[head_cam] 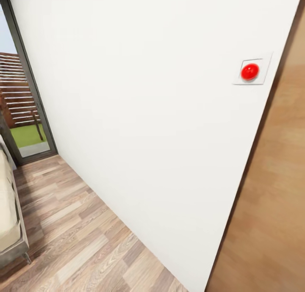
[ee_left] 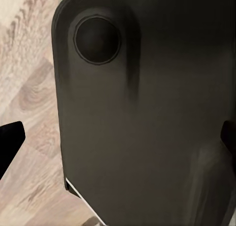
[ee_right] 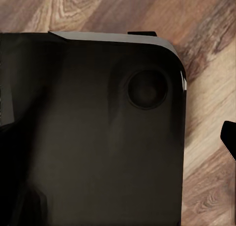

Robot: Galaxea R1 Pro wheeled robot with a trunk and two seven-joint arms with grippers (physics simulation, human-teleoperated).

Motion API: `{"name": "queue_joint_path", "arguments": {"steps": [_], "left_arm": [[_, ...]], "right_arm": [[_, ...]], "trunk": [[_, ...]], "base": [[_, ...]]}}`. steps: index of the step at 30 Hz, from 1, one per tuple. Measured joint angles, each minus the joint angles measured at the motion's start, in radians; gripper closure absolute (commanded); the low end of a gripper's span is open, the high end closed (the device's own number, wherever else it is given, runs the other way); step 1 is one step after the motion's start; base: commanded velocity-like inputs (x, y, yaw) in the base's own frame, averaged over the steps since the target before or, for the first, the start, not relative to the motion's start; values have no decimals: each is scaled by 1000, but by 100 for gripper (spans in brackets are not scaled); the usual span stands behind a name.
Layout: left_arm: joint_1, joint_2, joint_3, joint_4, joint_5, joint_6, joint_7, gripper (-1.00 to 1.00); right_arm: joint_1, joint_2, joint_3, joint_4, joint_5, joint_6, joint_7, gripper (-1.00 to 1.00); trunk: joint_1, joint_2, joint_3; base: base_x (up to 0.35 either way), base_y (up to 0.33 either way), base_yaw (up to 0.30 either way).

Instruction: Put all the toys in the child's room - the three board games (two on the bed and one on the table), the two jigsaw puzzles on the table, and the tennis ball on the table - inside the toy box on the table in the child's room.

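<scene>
The board games, jigsaw puzzles, tennis ball, toy box and table are out of view. A corner of a bed (head_cam: 7,207) with a beige mattress on a grey frame shows at the head view's left edge, with nothing on the part I see. In the left wrist view my left gripper (ee_left: 118,140) is open above the robot's dark base (ee_left: 147,118), one black fingertip (ee_left: 10,135) showing at each side. In the right wrist view my right gripper (ee_right: 118,137) hangs open over the same dark body, one fingertip (ee_right: 228,137) visible over the floor.
A plain white wall (head_cam: 148,114) runs diagonally close ahead, carrying a red round button on a white plate (head_cam: 250,71). A wooden door panel (head_cam: 271,207) stands at the right. A glass door (head_cam: 25,114) to a garden is at the far left. Wood-plank floor (head_cam: 80,237) lies between bed and wall.
</scene>
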Motion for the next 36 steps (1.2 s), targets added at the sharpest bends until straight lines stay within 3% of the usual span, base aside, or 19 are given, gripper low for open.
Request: {"name": "queue_joint_path", "arguments": {"steps": [3,13,36], "left_arm": [[0,0,-1,0,-1,-23,1,-100],[0,1,-2,1,-1,-133,1,-100],[0,6,-5,1,-2,-138,1,-100]], "right_arm": [[0,0,0,0,0,0,0,-100],[0,-1,0,0,-1,-4,0,-100],[0,-22,2,0,4,-8,0,-100]], "trunk": [[0,0,0],[-38,70,31],[-126,231,103]], "base": [[0,0,274],[0,0,109],[0,0,1]]}}
